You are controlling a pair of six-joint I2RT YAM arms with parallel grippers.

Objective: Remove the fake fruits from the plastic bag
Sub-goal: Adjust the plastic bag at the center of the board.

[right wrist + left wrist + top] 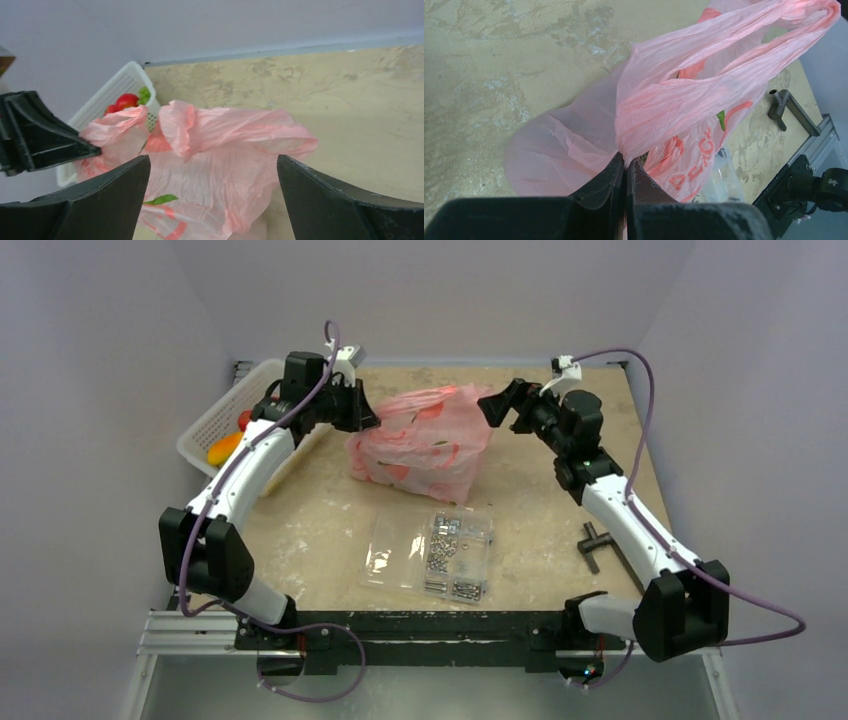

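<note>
Pale lilac walls (100, 320) enclose a scuffed tan desk (320, 530). The plastic bag (420, 445) stretches lengthwise left to right; left fingers (599, 187) pinch its edge, right fingers (110, 192) are spread wide.

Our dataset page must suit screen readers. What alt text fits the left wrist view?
The left gripper, jaws shut, pinches a fold of the pink plastic bag, whose loop handles stretch up to the right. The bag hangs over a beige table; a black tool lies beyond it.

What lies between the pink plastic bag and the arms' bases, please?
A flat clear case of metal screws lies there, in front of the pink plastic bag; the top external view shows it.
</note>
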